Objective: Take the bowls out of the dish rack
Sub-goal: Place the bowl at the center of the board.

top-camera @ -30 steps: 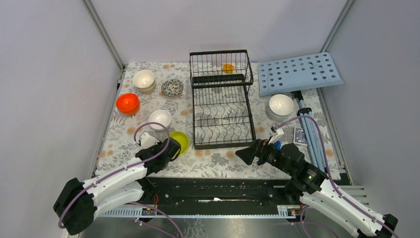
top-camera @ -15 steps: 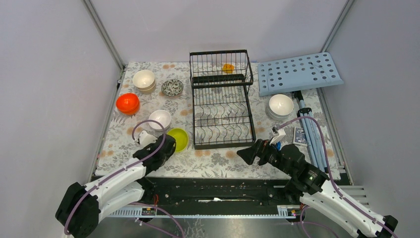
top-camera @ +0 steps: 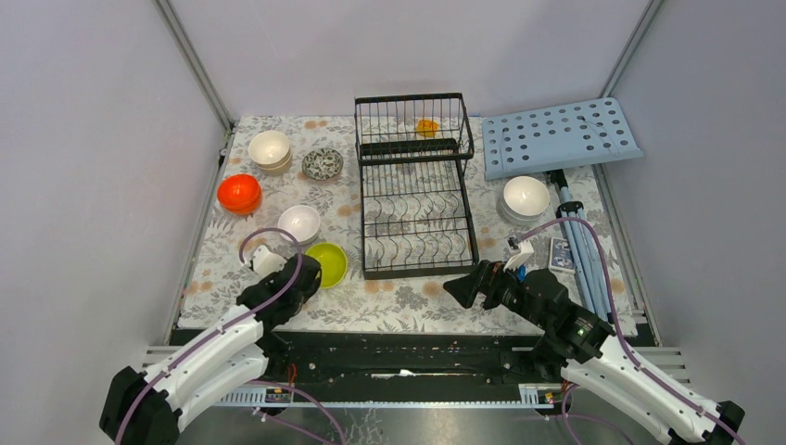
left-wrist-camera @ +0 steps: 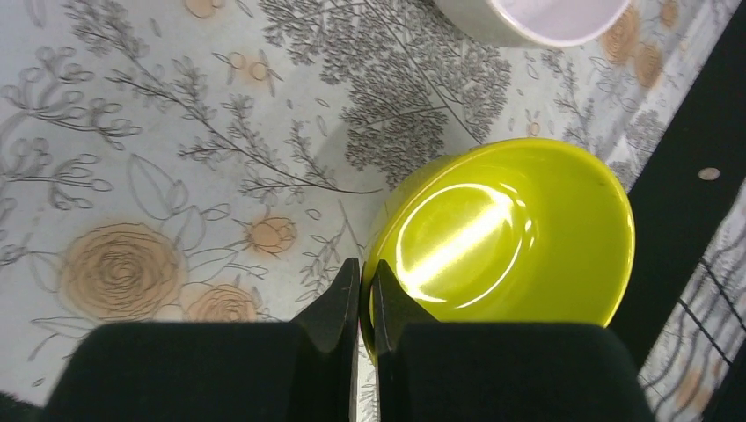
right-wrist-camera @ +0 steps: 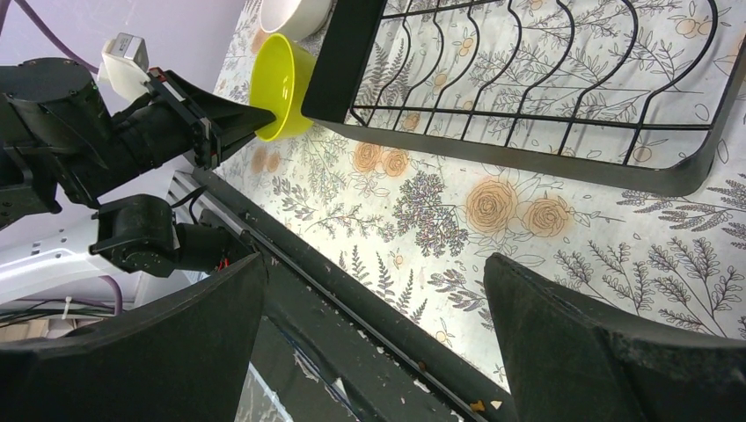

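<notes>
- On the flowered cloth [top-camera: 408, 297], just left of the dish rack's [top-camera: 414, 151] near corner, sits the yellow-green bowl [left-wrist-camera: 501, 237].
- My left claw [left-wrist-camera: 363, 271] is pressed nearly together, pinching that bowl's near rim in the thin gap between my fingers.
- Just beyond it stands a white bowl [top-camera: 299, 222]. Farther back on the left are a red-orange bowl [top-camera: 239, 192], a cream bowl stack [top-camera: 270, 149] and a patterned bowl [top-camera: 323, 163].
- Inside the rack's raised basket at the back lies a small orange bowl [top-camera: 426, 127].
- Right of the rack, a second white bowl [top-camera: 526, 196] sits near the light-blue board [top-camera: 559, 137].
- My right claw [right-wrist-camera: 374, 264] hangs spread wide, holding nothing, above the cloth by the rack's near right corner.
</notes>
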{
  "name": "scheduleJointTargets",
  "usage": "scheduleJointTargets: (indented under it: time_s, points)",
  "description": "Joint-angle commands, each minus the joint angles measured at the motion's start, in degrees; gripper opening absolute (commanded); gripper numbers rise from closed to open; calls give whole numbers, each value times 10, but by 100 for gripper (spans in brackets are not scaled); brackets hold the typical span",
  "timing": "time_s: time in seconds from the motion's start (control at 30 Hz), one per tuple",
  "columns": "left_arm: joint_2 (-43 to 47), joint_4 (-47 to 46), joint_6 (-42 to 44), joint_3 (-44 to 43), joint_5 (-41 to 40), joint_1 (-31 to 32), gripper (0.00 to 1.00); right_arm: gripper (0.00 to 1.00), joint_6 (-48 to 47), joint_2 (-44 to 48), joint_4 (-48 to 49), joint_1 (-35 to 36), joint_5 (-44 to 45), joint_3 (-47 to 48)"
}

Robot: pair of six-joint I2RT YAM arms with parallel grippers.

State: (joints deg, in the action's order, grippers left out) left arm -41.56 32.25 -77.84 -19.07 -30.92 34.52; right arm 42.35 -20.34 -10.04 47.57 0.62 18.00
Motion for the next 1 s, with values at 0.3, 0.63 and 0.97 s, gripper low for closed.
scheduleJointTargets:
  time_s: [0.3,0.63,0.97]
  points:
    - [-82,54,26,-84,-6,-24,0,100,6,-7,14,1,9,20]
    - [-134,-8,61,-74,44,-72,0,100,6,-7,11,1,7,22]
    - [-82,-8,83,-64,62,-76,39,100,4,-2,8,1,9,20]
